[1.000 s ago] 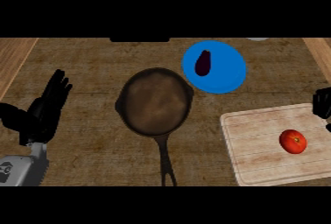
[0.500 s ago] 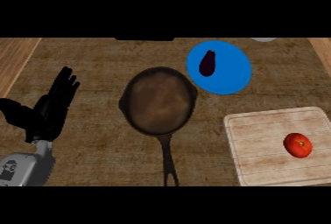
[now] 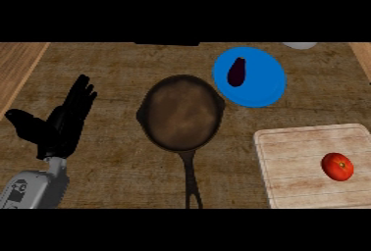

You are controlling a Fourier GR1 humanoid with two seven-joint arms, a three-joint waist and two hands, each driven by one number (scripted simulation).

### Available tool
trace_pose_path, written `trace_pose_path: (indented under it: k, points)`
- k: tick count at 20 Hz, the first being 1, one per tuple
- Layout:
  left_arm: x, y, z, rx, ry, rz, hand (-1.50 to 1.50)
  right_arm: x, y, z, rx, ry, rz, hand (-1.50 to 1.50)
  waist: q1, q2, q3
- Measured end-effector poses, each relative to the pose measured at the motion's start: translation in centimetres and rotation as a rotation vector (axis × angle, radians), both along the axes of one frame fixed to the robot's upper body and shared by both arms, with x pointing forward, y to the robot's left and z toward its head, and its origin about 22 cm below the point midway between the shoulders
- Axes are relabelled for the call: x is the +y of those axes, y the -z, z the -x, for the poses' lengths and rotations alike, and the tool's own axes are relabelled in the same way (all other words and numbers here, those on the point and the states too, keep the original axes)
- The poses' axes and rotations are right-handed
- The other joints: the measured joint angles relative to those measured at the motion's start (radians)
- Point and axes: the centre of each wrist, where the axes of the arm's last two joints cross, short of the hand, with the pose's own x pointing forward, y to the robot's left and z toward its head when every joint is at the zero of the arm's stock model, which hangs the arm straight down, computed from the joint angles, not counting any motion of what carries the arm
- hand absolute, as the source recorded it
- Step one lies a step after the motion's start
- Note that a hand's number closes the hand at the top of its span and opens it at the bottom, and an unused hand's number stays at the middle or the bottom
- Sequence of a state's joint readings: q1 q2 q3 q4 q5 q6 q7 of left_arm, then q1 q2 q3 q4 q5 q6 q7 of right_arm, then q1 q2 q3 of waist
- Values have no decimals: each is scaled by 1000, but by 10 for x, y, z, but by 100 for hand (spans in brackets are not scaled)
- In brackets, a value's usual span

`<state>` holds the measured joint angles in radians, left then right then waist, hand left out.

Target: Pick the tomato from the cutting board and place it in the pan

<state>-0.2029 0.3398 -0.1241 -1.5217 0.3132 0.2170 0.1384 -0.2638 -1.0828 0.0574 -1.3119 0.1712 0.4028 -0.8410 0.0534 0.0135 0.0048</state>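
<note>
The tomato (image 3: 337, 166) sits toward the right edge of the cutting board (image 3: 297, 166), at the near right of the counter. The only hand in view, the left hand (image 3: 59, 125), rests at the far left, fingers straight and spread, holding nothing. The pan (image 3: 180, 112) lies between them, handle pointing near. The right hand is out of view, though probably nearer the tomato.

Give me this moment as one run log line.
tomato: on board | pan: holds nothing | left hand: open, left of pan | right hand: not in view
</note>
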Motion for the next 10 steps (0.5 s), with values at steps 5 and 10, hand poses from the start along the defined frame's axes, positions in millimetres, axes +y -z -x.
trace_pose_path:
  k: [5, 10]
  points:
    - [-3, -5, 0, 0, -1, -1, 0, 11, 10, -7, 12, -80, 219, -150, -1, -2, -2]
    - [-3, -7, 0, 6, -8, -4, 0, 15, 27, -5, 90, -162, 462, -150, -8, -4, -3]
